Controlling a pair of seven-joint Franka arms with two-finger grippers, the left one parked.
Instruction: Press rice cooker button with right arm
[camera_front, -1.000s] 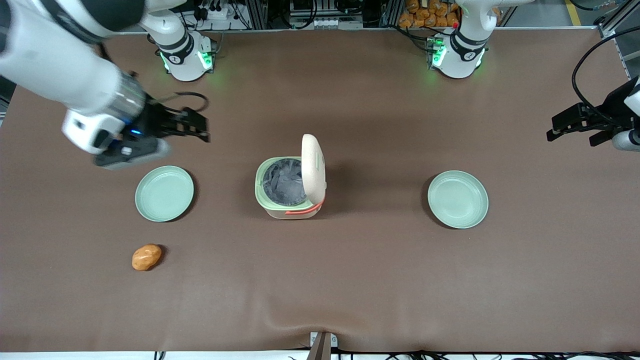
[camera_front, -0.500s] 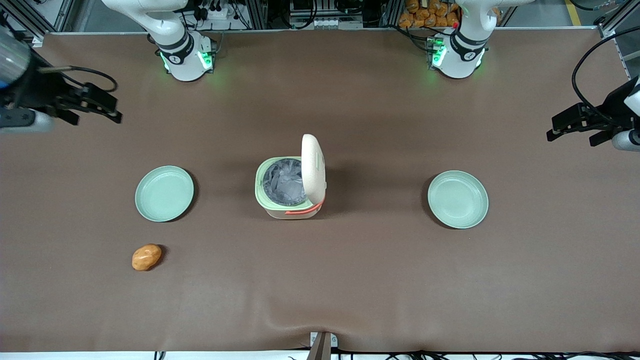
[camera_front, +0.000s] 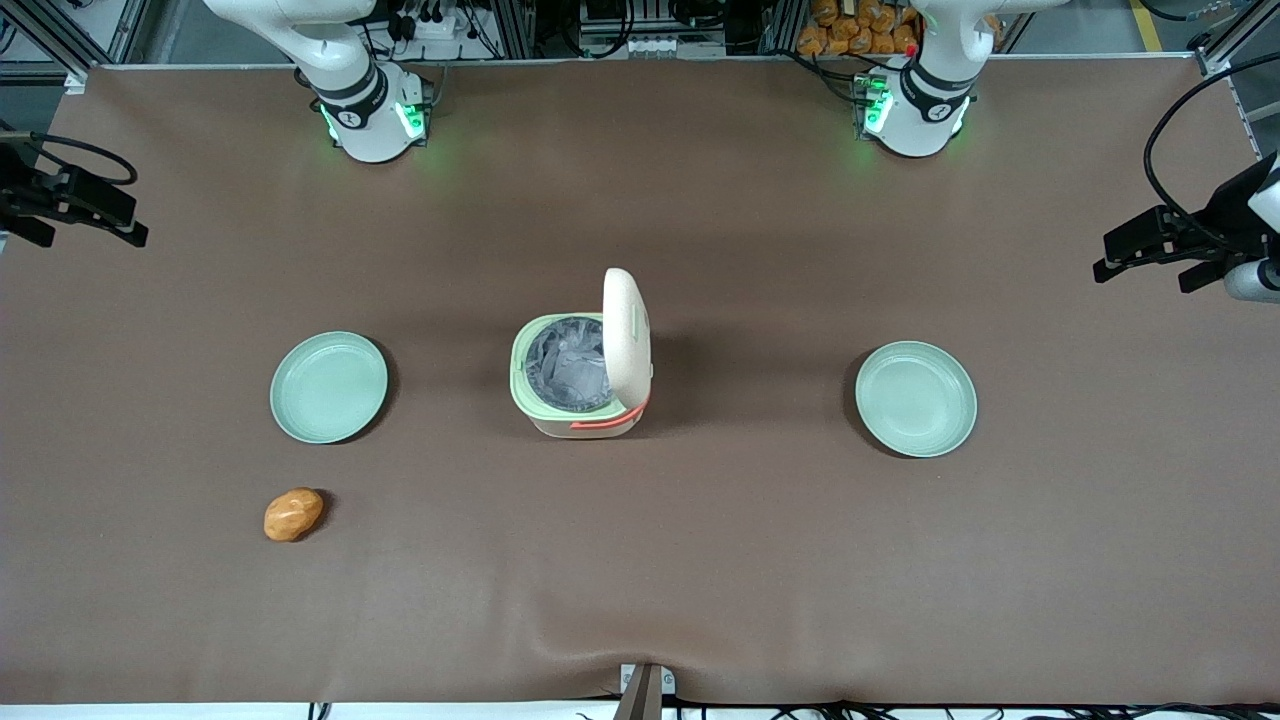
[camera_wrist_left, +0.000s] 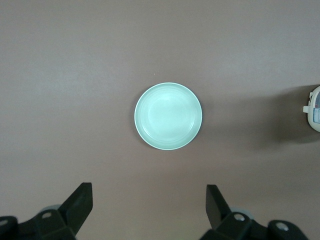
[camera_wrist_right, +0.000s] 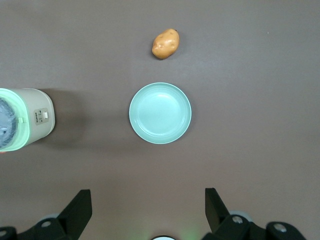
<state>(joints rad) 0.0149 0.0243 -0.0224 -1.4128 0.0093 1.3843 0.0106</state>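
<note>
Hand (camera_wrist_right: 145, 212) spread, well apart from rice cooker (camera_front: 580, 375).

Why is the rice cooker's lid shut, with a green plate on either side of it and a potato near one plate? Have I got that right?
Not quite: the lid of the rice cooker stands open, showing the grey inner pot in the front view. The plates and the potato are as you say. The gripper hangs open at the working arm's end of the table.

Cream rice cooker (camera_front: 580, 375) mid-table (lid upright)
</note>
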